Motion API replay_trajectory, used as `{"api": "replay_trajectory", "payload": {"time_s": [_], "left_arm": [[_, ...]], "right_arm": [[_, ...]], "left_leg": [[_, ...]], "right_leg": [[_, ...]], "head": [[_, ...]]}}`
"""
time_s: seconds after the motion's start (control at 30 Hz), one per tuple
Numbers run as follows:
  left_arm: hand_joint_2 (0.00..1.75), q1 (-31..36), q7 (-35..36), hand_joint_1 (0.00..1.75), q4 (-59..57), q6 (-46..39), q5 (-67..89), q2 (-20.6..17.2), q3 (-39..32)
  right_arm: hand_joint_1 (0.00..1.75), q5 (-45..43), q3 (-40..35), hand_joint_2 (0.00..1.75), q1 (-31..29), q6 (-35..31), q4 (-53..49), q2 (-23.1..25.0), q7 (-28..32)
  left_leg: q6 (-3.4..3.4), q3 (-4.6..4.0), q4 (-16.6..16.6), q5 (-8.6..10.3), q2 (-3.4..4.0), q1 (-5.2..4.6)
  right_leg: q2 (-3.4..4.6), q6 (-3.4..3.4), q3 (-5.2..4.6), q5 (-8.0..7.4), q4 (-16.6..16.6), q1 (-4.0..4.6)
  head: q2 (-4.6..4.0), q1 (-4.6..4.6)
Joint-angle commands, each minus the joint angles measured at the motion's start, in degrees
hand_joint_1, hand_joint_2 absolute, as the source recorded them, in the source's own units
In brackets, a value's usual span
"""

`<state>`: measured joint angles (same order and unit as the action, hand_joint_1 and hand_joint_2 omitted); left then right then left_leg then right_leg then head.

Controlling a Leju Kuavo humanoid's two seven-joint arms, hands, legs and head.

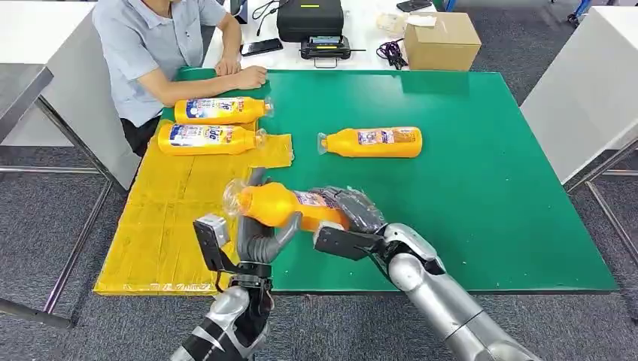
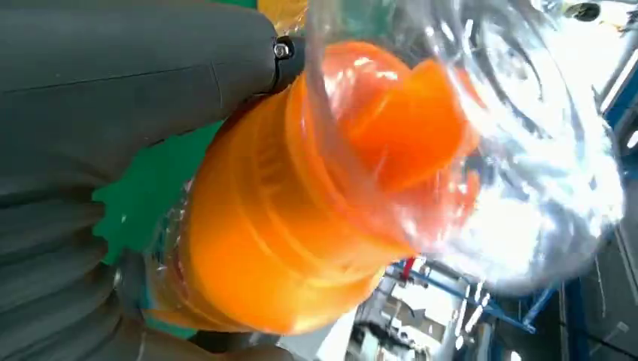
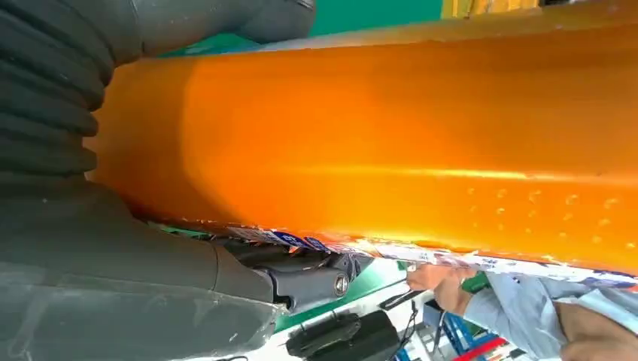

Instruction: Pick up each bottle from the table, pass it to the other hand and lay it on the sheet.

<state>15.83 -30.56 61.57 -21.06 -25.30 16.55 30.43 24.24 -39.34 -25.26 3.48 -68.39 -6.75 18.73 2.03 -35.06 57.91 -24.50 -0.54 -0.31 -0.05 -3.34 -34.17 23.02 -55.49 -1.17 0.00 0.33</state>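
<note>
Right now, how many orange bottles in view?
4. Two bottles lie on the yellow sheet, one on the green table, one held by both hands.

Grey carpet floor (image 1: 53,226) throughout. White desks (image 1: 30,30) at far left and right (image 1: 594,83) — a cardboard box (image 1: 442,39) and black case (image 1: 310,18) at far centre.
</note>
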Motion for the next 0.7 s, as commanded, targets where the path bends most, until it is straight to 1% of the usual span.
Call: {"api": "replay_trajectory", "payload": {"time_s": [0.03, 0.07, 0.1, 0.17, 0.2, 0.23, 0.3, 0.37, 0.5, 0.53, 0.57, 0.6, 0.63, 0.67, 0.7], "left_arm": [[1.75, 1.24, 3.54, 0.02, -1.56, 6.98, -4.59, -1.56, -1.56], [1.75, 1.14, 3.06, 0.93, -1.24, 7.27, -4.59, -1.58, -1.72], [1.75, 1.11, 2.74, 1.54, -1.12, 7.23, -4.51, -1.6, -1.79], [1.75, 1.11, 2.74, 1.54, -1.12, 7.23, -4.51, -1.6, -1.79], [1.75, 1.11, 2.74, 1.54, -1.12, 7.23, -4.51, -1.6, -1.79], [1.75, 1.11, 2.74, 1.54, -1.12, 7.23, -4.51, -1.6, -1.79], [1.75, 1.11, 2.74, 1.54, -1.12, 7.23, -4.51, -1.6, -1.79], [1.75, 1.11, 2.74, 1.54, -1.12, 7.23, -4.51, -1.6, -1.79], [1.75, 1.11, 2.74, 1.54, -1.12, 7.23, -4.51, -1.6, -1.79], [1.75, 1.11, 2.74, 1.75, -1.12, 7.23, -4.51, -1.6, -1.79], [1.75, 0.99, 2.37, 1.75, -0.69, 7.25, -4.4, -1.63, -1.9], [1.75, 0.8, 2.1, 1.75, -0.18, 7.41, -4.4, -1.7, -2.03], [1.75, 0.47, 1.89, 1.75, 0.57, 7.63, -4.37, -1.85, -2.14], [1.75, 0.19, 1.51, 1.75, 1.25, 7.71, -4.3, -1.93, -2.24], [1.75, 0.01, 0.89, 1.75, 1.76, 7.56, -4.03, -2.03, -2.33]], "right_arm": [[1.75, -0.1, -3.42, 1.75, -2.57, 0.0, 2.99, 0.95, -0.01], [1.75, -0.12, -3.33, 1.75, -2.65, -0.02, 3.05, 0.98, 0.0], [1.75, -0.13, -3.3, 1.75, -2.67, -0.03, 3.03, 0.99, 0.02], [1.75, -0.13, -3.3, 1.75, -2.67, -0.03, 3.03, 0.99, 0.02], [1.75, -0.13, -3.3, 1.75, -2.67, -0.03, 3.03, 0.99, 0.02], [1.75, -0.13, -3.3, 1.75, -2.67, -0.03, 3.03, 0.99, 0.02], [1.75, -0.13, -3.3, 1.75, -2.67, -0.03, 3.03, 0.99, 0.02], [1.75, -0.13, -3.3, 1.75, -2.67, -0.03, 3.03, 0.99, 0.02], [1.75, -0.13, -3.3, 1.75, -2.67, -0.03, 3.03, 0.99, 0.02], [1.75, -0.13, -3.3, 1.75, -2.67, -0.03, 3.03, 0.99, 0.02], [1.75, -0.34, -3.1, 1.75, -2.57, -0.07, 2.88, 1.05, 0.13], [1.62, -0.37, -2.99, 1.75, -2.45, -0.11, 2.77, 1.07, 0.15], [1.38, -0.58, -2.71, 1.75, -2.24, -0.16, 2.74, 1.14, 0.22], [0.3, -0.97, -2.32, 1.75, -2.06, -0.23, 2.77, 1.29, 0.18], [0.14, -1.0, -2.2, 1.75, -2.0, -0.26, 2.82, 1.28, 0.18]], "left_leg": [[-0.13, 0.3, -0.02, -0.12, 0.21, 0.06], [-0.11, 0.21, -0.02, -0.08, 0.17, 0.03], [-0.14, 0.29, -0.01, -0.12, 0.22, 0.05], [-0.08, 0.14, -0.03, -0.05, 0.14, 0.02], [-0.14, 0.29, 0.01, -0.14, 0.23, 0.06], [-0.07, 0.11, -0.04, -0.03, 0.1, 0.01], [-0.13, 0.27, -0.03, -0.11, 0.2, 0.05], [-0.07, 0.11, -0.02, -0.04, 0.11, 0.03], [-0.11, 0.24, -0.01, -0.11, 0.19, 0.03], [-0.11, 0.22, -0.01, -0.1, 0.17, 0.04], [-0.1, 0.2, -0.03, -0.07, 0.13, 0.03], [-0.13, 0.29, -0.02, -0.11, 0.16, 0.04], [-0.12, 0.24, 0.01, -0.11, 0.16, 0.06], [-0.09, 0.16, -0.01, -0.07, 0.13, 0.03], [-0.12, 0.24, -0.01, -0.1, 0.17, 0.04]], "right_leg": [[0.17, 0.16, 0.25, 0.05, 0.03, 0.07], [0.14, 0.13, 0.17, 0.03, 0.02, 0.04], [0.18, 0.17, 0.24, 0.05, 0.02, 0.07], [0.12, 0.1, 0.1, 0.01, 0.02, 0.03], [0.18, 0.18, 0.24, 0.07, 0.0, 0.08], [0.08, 0.09, 0.09, 0.01, 0.02, 0.02], [0.16, 0.16, 0.23, 0.05, 0.03, 0.07], [0.09, 0.09, 0.09, 0.01, 0.02, 0.03], [0.15, 0.14, 0.19, 0.06, -0.01, 0.04], [0.14, 0.14, 0.17, 0.05, -0.01, 0.05], [0.1, 0.12, 0.17, 0.04, 0.02, 0.04], [0.12, 0.16, 0.25, 0.07, 0.01, 0.06], [0.12, 0.15, 0.21, 0.06, 0.0, 0.07], [0.1, 0.11, 0.13, 0.03, 0.01, 0.04], [0.14, 0.15, 0.2, 0.05, 0.01, 0.05]], "head": [[0.0, 0.0], [0.0, 0.0], [0.0, 0.0], [0.0, 0.0], [0.0, 0.0], [0.0, 0.0], [0.0, 0.0], [0.0, 0.0], [0.0, 0.0], [0.0, 0.02], [0.0, 0.0], [0.0, 0.0], [0.0, 0.0], [0.0, 0.0], [0.0, 0.02]]}}
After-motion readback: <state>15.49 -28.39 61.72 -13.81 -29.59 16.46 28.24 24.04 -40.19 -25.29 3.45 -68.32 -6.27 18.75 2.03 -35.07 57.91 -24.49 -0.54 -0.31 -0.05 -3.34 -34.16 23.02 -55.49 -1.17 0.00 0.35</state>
